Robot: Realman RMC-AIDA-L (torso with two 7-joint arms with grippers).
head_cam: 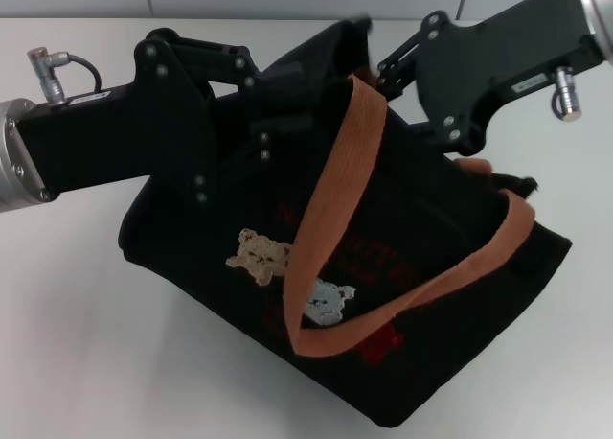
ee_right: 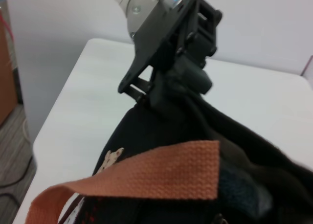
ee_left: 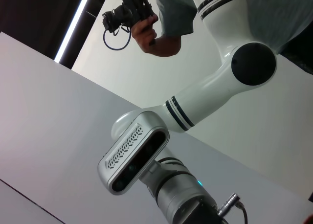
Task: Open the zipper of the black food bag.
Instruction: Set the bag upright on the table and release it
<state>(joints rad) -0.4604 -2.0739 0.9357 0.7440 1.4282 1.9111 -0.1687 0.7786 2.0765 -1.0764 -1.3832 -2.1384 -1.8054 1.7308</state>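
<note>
I count one black food bag [head_cam: 421, 362], three embroidered bears [head_cam: 259, 255] on it, two orange handles [head_cam: 340, 185], and my two grippers.

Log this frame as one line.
soft black fabric food bag: on table | left gripper: shut on bag's top edge | right gripper: at top edge

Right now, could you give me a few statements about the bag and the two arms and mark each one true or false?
1. The black food bag lies on a white table. True.
2. The bag's handles are blue. False: they are orange-brown webbing.
3. The left gripper is at the bag's upper edge. True; the right wrist view shows it gripping the fabric there.
4. The right gripper is parked far off the bag. False: it reaches to the bag's top edge, near the left one.
5. Embroidered bears show on the bag's side. True.
</note>
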